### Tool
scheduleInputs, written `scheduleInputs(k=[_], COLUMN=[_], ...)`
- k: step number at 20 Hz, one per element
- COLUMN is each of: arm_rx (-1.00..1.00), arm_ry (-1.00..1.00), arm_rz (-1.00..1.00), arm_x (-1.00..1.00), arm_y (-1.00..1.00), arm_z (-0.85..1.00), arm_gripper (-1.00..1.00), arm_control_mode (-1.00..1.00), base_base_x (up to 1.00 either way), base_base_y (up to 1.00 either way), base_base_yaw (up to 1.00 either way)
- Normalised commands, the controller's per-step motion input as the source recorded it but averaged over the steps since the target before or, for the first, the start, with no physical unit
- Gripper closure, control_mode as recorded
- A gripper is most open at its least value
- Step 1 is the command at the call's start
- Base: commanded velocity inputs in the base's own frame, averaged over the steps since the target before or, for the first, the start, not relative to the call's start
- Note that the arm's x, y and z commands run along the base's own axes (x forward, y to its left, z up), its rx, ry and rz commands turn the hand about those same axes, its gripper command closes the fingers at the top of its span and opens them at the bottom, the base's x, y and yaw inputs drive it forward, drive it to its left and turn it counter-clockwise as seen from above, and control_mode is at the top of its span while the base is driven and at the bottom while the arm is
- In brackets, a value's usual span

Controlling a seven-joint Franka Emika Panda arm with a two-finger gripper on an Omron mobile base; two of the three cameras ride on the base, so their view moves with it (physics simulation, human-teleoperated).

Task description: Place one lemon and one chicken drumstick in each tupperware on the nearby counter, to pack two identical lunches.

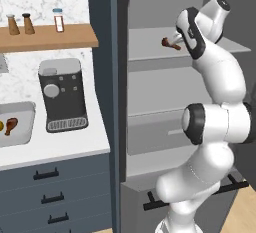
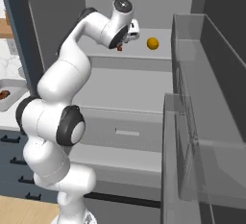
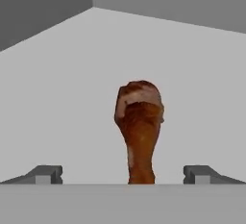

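Observation:
A reddish-brown chicken drumstick lies on the grey top shelf of the open fridge, bulbous end away from the hand. My gripper is open, with one fingertip on each side of the thin bone end and not touching it. In the left base view this drumstick shows just left of the hand. A lemon rests on the same shelf, to the right of the hand. On the counter a grey tupperware holds another drumstick and a lemon.
A black and grey coffee machine stands on the counter beside the tupperware. A wooden wall shelf carries small bottles. The open fridge door with clear bins stands to the right. Lower fridge shelves are bare.

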Motion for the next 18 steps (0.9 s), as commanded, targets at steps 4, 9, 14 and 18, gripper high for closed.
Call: scheduleInputs(k=[4,9,14,18], arm_rx=[0.00,0.00,0.00,0.00], arm_ry=[0.00,0.01,0.01,0.03], arm_rz=[0.19,0.10,0.00,0.00], arm_x=[0.54,0.43,0.20,0.04], arm_y=[0.00,0.00,0.00,0.05], arm_z=[-0.06,-0.01,0.01,-0.11], arm_gripper=[-1.00,-1.00,-1.00,-1.00], arm_control_mode=[-1.00,-1.00,-1.00,-1.00], base_base_x=[0.00,0.00,0.00,0.00], base_base_y=[0.00,0.00,0.00,0.00], base_base_yaw=[0.00,0.00,0.00,0.00])
